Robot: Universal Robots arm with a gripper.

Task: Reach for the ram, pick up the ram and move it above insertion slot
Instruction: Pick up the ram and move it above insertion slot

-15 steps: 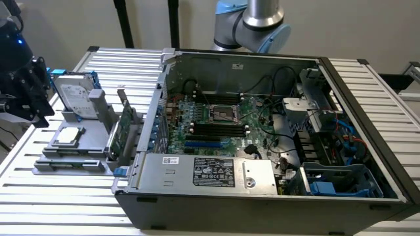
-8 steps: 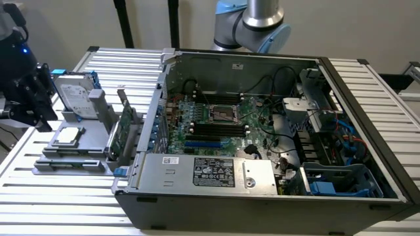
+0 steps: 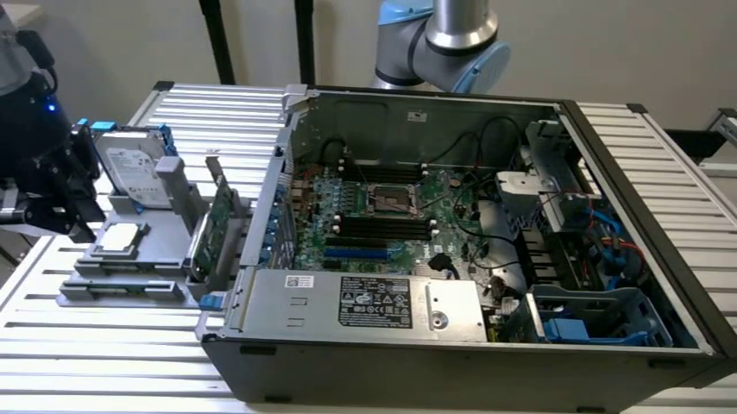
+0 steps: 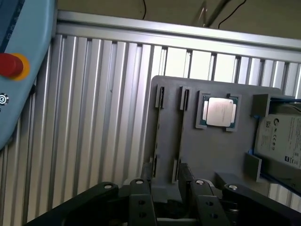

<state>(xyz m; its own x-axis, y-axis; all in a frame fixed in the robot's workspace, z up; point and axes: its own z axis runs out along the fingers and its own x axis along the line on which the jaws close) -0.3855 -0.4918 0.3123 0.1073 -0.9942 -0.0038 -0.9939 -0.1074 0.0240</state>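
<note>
Exterior view: open computer case point(image 3: 461, 216) sitting nearest, power supply point(image 3: 368, 302) facing front. Grey holder point(image 3: 161, 246) lying beside it on exterior view's left, carrying hard drive point(image 3: 133, 168), processor point(image 3: 121, 237), green card point(image 3: 219, 224). Ram point(image 3: 121, 290) lying in holder's front slots. Gripper point(image 3: 47, 216) hanging at holder's left side, apart from ram.

Wrist view: gripper point(image 4: 165, 181) fingers point(image 4: 141, 197) looming closest, jaws standing partly open, gripping nothing. Ram point(image 4: 158, 136) showing edge-on as thin dark strip in holder point(image 4: 221, 155), just ahead of jaws, untouched.
</note>
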